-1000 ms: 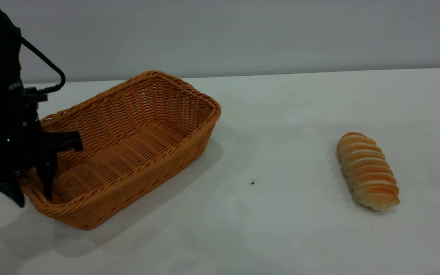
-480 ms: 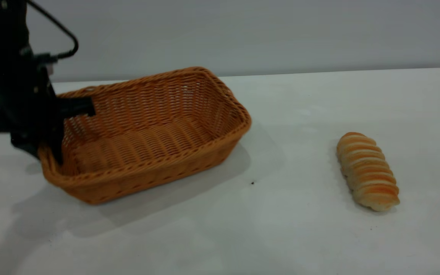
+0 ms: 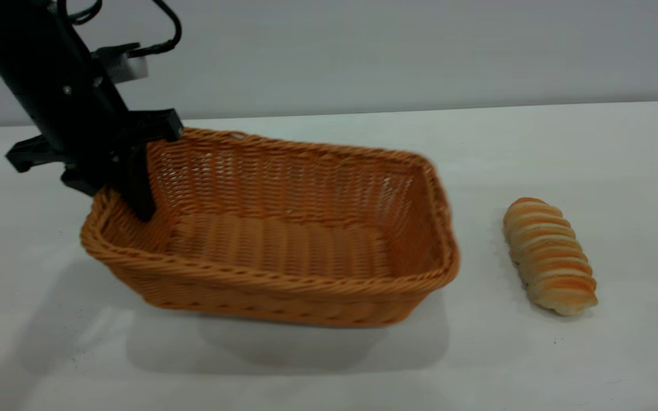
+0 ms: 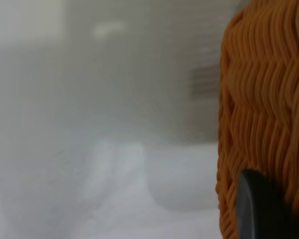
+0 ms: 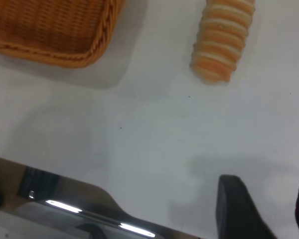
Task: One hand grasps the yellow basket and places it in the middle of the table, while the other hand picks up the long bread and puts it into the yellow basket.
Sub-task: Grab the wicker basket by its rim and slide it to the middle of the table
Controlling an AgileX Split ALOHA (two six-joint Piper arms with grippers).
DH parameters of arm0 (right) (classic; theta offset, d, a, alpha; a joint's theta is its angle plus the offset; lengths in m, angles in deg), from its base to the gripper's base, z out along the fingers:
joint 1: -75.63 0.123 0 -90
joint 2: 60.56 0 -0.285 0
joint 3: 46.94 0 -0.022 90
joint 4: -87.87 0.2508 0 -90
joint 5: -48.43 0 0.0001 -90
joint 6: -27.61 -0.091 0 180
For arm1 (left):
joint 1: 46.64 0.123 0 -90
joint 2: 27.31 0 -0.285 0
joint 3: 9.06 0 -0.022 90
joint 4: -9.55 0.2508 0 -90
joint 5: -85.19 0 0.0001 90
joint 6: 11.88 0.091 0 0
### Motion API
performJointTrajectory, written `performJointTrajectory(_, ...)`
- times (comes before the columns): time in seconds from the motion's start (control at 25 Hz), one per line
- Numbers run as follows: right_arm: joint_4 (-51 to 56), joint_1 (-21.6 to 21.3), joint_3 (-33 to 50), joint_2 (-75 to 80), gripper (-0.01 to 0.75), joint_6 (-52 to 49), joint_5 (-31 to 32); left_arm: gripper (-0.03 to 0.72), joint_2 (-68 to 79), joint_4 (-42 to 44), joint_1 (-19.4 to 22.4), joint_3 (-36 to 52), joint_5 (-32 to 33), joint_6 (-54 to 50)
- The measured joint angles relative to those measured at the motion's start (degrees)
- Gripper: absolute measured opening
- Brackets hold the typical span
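Yellow basket [image 3: 283, 245]: a large rectangular wicker basket, orange-tan, showing flared woven sides and a braided rim. It is hanging tilted above the table, its left end raised higher than its right, and casting a wide soft shadow beneath it. Its ribbed floor is holding nothing.

Left gripper [image 3: 113, 184]: it is gripping the basket's left short wall from above, one pointed black finger lying inside against the weave and the other outside, the two pinching the wall between them. A black cable is looping over the arm above it. In the left wrist view the outer weave of the basket [image 4: 264, 114] is filling one side in close wavy strands, with a dark rounded fingertip [image 4: 261, 206] pressing against it.

Long bread [image 3: 549, 256]: an oblong roll with a golden-orange crust and pale cream crosswise ridges (rather like a spiral). It is lying flat on the table, just beside the basket's right end and apart from it.

Table [image 3: 534, 359]: a flat white top carrying a few tiny dark specks.

Right gripper [image 5: 269, 211]: it is appearing only in the right wrist view, hovering over bare table near the table's edge, with the bread [image 5: 222, 42] and a basket corner [image 5: 55, 30] well apart from it. Its dark fingers are standing spread, holding nothing.
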Motion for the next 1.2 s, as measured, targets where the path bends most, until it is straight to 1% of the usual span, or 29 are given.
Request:
performJointTrajectory(0.16, 0.0, 0.0, 0.0, 0.0, 0.332, 0.9, -0.4, 0.113, 0.5, -3.9, 0.0, -0.3, -1.6, 4.4)
performJointTrajectory(0.64, 0.0, 0.0, 0.0, 0.0, 0.332, 1.3, -1.2, 0.112, 7.6, -4.9, 0.0, -0.4, -3.8, 5.1)
performJointTrajectory(0.72, 0.0, 0.0, 0.0, 0.0, 0.332, 1.3, -1.9, 0.128, 7.7, -4.5, 0.0, -0.4, -4.2, 5.2)
performJointTrajectory(0.76, 0.0, 0.0, 0.0, 0.0, 0.334, 1.3, -2.4, 0.160, 7.7, -4.1, 0.0, -0.4, -4.3, 5.2)
performJointTrajectory(0.8, 0.0, 0.0, 0.0, 0.1, 0.337, 1.3, -3.1, 0.210, 7.7, -3.5, 0.0, -0.4, -4.3, 5.2)
performJointTrajectory(0.92, 0.0, 0.0, 0.0, 1.1, 0.358, 2.0, -5.4, 0.395, 7.7, -2.2, 0.0, -0.6, -4.3, 5.1)
performJointTrajectory(0.96, 0.0, 0.0, 0.0, 1.7, 0.373, 2.3, -6.2, 0.461, 7.7, -1.8, 0.0, -0.7, -4.3, 5.1)
performJointTrajectory(1.04, 0.3, 0.0, 0.0, 3.9, 0.414, 2.9, -8.5, 0.567, 7.4, -0.5, 0.0, -0.8, -4.3, 5.1)
performJointTrajectory(1.12, 0.7, 0.0, 0.0, 6.7, 0.463, 3.6, -10.9, 0.642, 6.8, 1.7, 0.0, -0.9, -4.2, 5.1)
performJointTrajectory(1.2, 0.9, 0.0, -0.7, 10.6, 0.517, 3.9, -13.0, 0.667, 6.0, 4.7, 0.0, -0.9, -4.2, 5.1)
